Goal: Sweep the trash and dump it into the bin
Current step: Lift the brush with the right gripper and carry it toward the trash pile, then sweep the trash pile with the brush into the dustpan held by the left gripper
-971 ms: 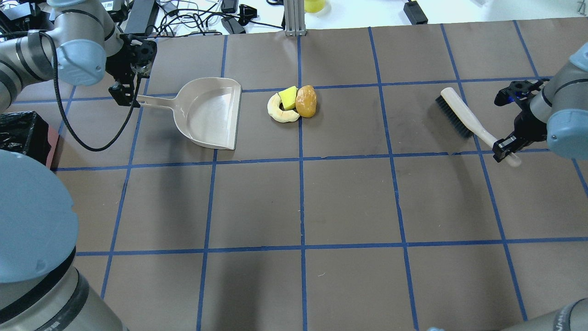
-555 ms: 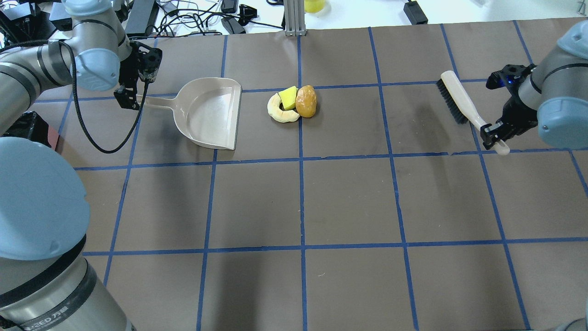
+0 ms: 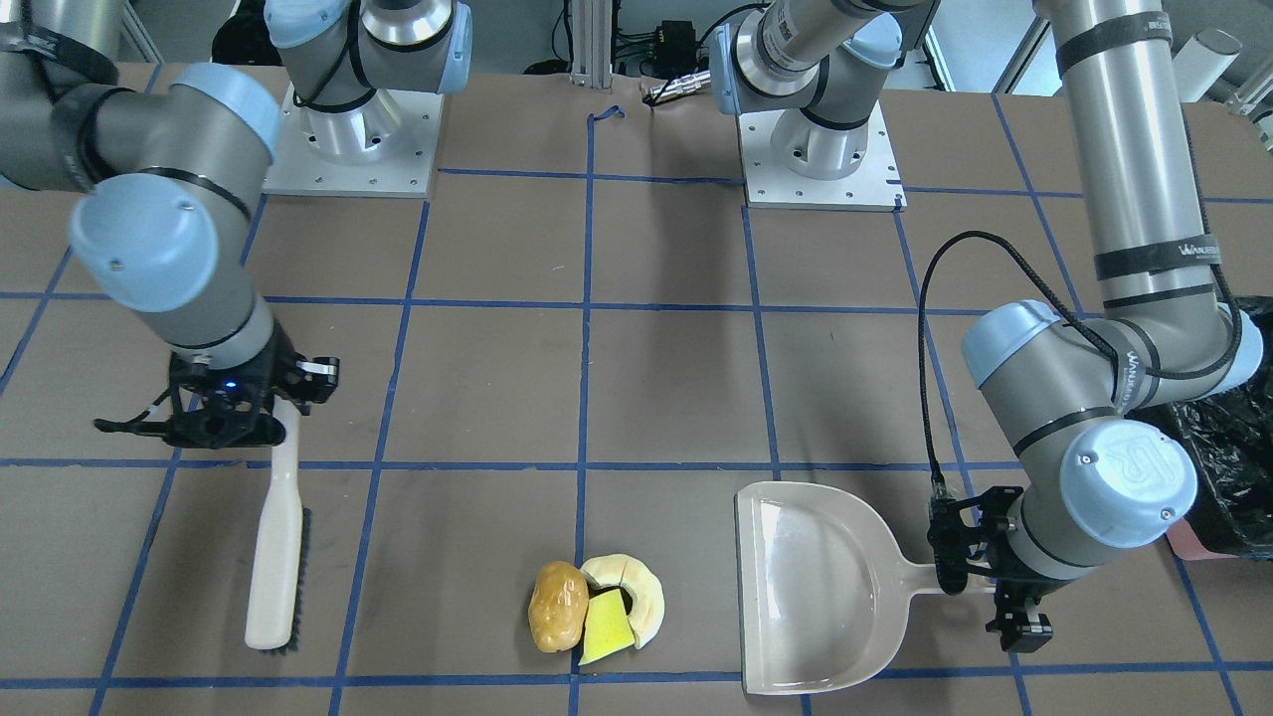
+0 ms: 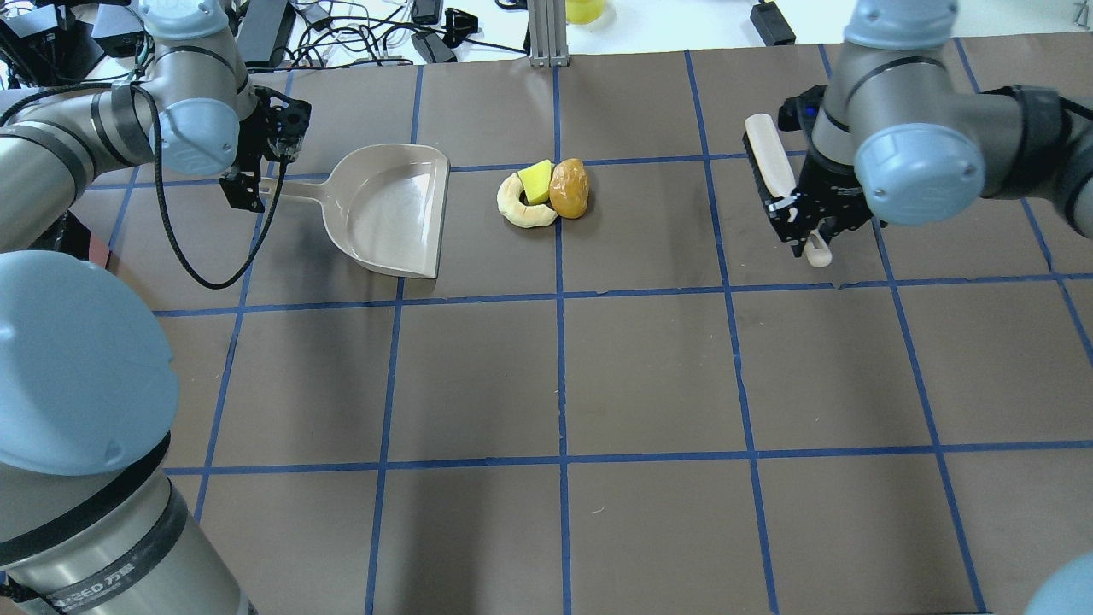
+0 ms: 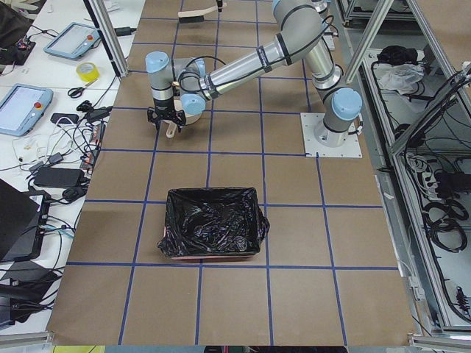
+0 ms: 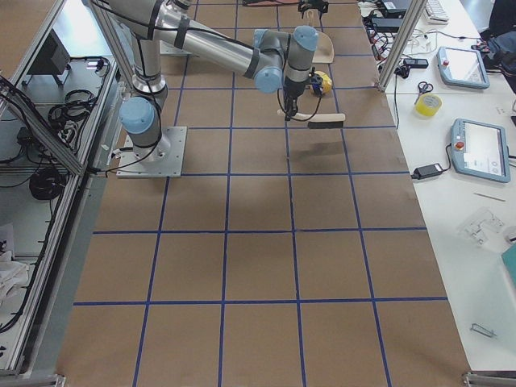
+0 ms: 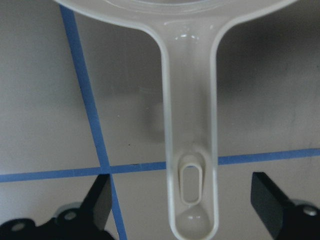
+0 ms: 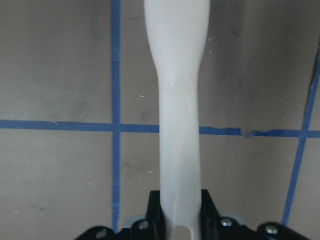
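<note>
The trash lies in one cluster on the table: a golden-brown potato shape (image 4: 569,188) (image 3: 556,605), a pale ring piece (image 4: 517,209) (image 3: 646,589) and a yellow wedge (image 4: 536,180) (image 3: 605,628). The beige dustpan (image 4: 393,209) (image 3: 811,587) lies flat left of them, its mouth toward the cluster. My left gripper (image 4: 248,183) (image 7: 185,210) is open, its fingers (image 7: 99,205) either side of the dustpan handle (image 7: 187,115). My right gripper (image 4: 808,227) (image 3: 269,410) is shut on the brush handle (image 8: 177,125); the brush (image 4: 766,162) (image 3: 274,542) is right of the trash. The black-lined pink bin (image 5: 212,224) (image 3: 1221,438) stands beyond the left arm.
Cables, power bricks and a metal post (image 4: 543,30) sit on the white bench past the table's far edge. Blue tape lines grid the brown table (image 4: 649,376). The arm bases (image 3: 820,149) stand on the robot's side.
My right arm has carried the brush leftward toward the trash and turned it more nearly straight away from the robot. My left gripper has come down a little by the dustpan handle.
</note>
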Motion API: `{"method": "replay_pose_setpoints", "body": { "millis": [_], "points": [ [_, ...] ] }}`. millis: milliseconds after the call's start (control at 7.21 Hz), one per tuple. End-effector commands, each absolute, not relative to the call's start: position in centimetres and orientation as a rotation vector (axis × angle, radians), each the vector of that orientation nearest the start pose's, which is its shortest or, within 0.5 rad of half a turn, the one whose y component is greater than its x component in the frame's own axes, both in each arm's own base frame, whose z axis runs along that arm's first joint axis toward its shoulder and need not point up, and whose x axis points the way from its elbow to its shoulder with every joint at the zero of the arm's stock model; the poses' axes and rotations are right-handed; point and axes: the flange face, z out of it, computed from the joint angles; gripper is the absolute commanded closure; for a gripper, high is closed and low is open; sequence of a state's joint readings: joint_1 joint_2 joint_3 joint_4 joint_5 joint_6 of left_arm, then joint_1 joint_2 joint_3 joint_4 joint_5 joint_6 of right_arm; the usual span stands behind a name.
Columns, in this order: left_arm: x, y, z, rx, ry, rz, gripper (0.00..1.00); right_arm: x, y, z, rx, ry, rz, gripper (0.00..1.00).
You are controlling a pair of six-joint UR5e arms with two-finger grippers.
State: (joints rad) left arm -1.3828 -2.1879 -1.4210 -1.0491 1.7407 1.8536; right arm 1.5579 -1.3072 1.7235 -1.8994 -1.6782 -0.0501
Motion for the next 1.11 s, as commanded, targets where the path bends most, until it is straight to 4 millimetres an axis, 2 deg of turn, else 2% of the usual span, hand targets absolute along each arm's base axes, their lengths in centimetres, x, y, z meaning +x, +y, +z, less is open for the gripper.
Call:
{"method": "replay_pose_setpoints", "body": {
  "millis": [0,139,278,416,555,694,971],
  "points": [
    [0.8,-70.9,23.8,-2.417,-2.178,-0.149,0.28,22.9,-57.7,28.8,0.090,3.272,0.128,1.00],
    [0.9,-70.9,23.7,-2.418,-2.172,-0.149,0.38,26.2,-58.6,28.3,0.129,3.280,0.148,1.00],
    [1.0,-70.8,23.8,-2.417,-2.175,-0.151,0.49,28.9,-59.0,27.9,0.154,3.310,0.193,1.00],
    [1.0,-70.8,24.1,-2.420,-2.177,-0.150,0.60,31.6,-58.8,26.6,0.189,3.322,0.193,1.00],
    [1.0,-70.8,24.2,-2.422,-2.176,-0.147,0.87,32.7,-58.7,25.9,0.171,3.322,0.194,1.00],
    [1.0,-70.8,24.3,-2.424,-2.175,-0.146,0.94,34.0,-58.3,26.1,0.142,3.319,0.184,1.00],
    [1.0,-70.5,24.0,-2.420,-2.171,-0.154,0.99,35.8,-57.9,25.3,0.098,3.318,0.152,1.00]
  ]
}}
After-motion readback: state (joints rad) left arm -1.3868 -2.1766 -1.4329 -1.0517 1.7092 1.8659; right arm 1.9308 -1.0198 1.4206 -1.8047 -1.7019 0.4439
